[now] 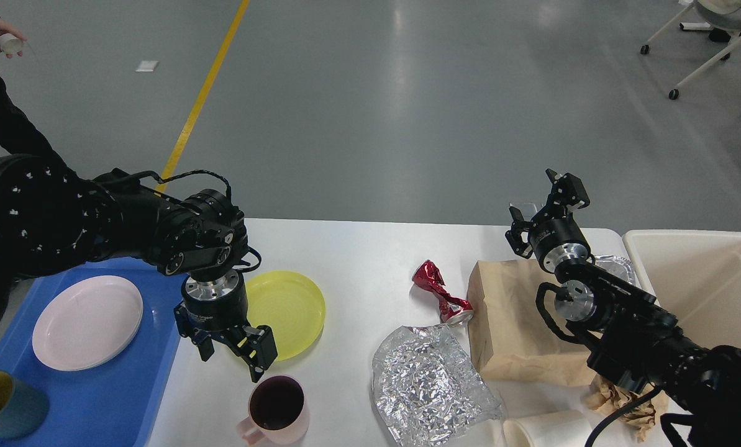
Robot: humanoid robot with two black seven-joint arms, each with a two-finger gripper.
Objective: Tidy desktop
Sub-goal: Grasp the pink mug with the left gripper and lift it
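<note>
The white desktop (pixel 358 248) holds a yellow plate (pixel 289 304), a pink mug (pixel 277 410), a crushed red can (pixel 440 292), a crumpled foil sheet (pixel 426 385), a brown paper bag (pixel 513 316) and a white paper cup (pixel 550 429). My left gripper (pixel 233 354) is open and empty, hanging over the yellow plate's near edge, just above the pink mug. My right gripper (pixel 547 208) is open and empty, raised above the far edge of the paper bag.
A blue tray (pixel 159 372) at the left holds a pink plate (pixel 87 323) and a blue-and-yellow cup (pixel 4 406). A cream bin (pixel 705 279) stands at the right. A foil dish (pixel 615 267) and crumpled brown paper (pixel 625 397) lie by my right arm. A person's hand (pixel 4 34) shows at far left.
</note>
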